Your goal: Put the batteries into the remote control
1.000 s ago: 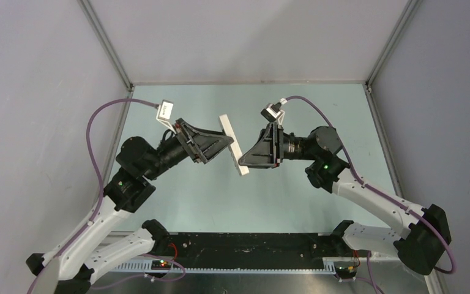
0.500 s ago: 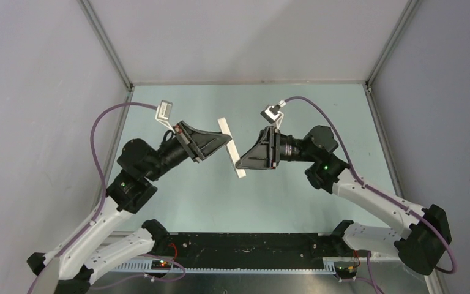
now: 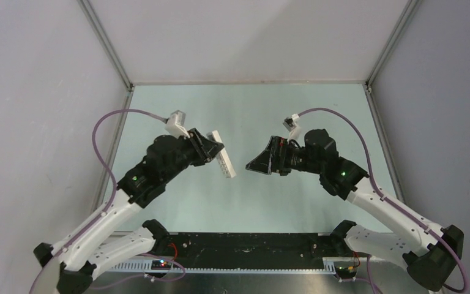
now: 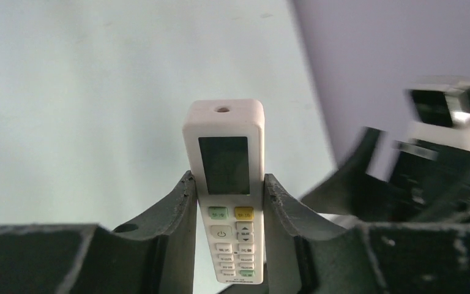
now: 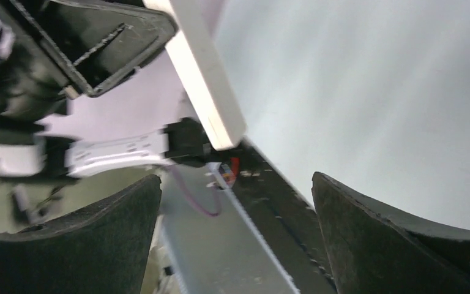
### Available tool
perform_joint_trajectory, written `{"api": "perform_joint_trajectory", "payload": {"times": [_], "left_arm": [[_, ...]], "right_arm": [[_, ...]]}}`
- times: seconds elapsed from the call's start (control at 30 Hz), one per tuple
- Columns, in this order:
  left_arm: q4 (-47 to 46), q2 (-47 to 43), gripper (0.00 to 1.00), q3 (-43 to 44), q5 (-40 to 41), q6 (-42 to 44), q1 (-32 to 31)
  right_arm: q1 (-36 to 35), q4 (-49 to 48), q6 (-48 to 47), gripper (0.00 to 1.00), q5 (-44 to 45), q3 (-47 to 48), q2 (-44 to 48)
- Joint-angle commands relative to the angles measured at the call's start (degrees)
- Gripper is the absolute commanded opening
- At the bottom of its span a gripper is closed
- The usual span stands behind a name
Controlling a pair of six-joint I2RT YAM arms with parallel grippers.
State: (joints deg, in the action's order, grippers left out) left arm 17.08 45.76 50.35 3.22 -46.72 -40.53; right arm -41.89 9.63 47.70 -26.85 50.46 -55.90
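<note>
My left gripper (image 4: 228, 179) is shut on the remote control (image 4: 223, 184), a slim white bar held by its long edges. Its grey display and buttons face the left wrist camera. From above, the remote control (image 3: 223, 162) hangs over the middle of the table in the left gripper (image 3: 213, 152). To its right and a short gap away, my right gripper (image 3: 251, 165) stands open. In the right wrist view the remote control (image 5: 205, 86) sits upper left, clear of the right gripper (image 5: 235, 184), whose jaws are wide apart and empty. The batteries are out of view.
The pale green table (image 3: 294, 110) is enclosed by grey walls with metal corner posts (image 3: 107, 43). A black rail (image 3: 251, 245) with wiring runs along the near edge between the arm bases. Purple cables loop off both wrists.
The right gripper opened, let go of the remote and drew back to the right. The left gripper closed on the remote and swung it down and leftwards, wrist rotated.
</note>
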Motion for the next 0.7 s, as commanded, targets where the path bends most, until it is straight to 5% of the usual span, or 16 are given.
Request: {"api": "perform_joint_trajectory", "payload": {"times": [0.0,0.4,0.67], "left_arm": [[10.3,7.5,0.01,0.1,13.7,3.7,0.1],[16.5,34.6,0.01,4.7,10.4,5.1,5.1],[16.5,41.9,0.21,4.5,9.7,5.8,5.3]], "right_arm": [[0.2,16.1,-8.2,0.97,16.0,-1.3,3.5],[0.5,21.5,-9.2,0.95,18.6,-5.5,12.7],[0.9,22.3,-9.4,0.95,17.5,-5.5,12.9]]}}
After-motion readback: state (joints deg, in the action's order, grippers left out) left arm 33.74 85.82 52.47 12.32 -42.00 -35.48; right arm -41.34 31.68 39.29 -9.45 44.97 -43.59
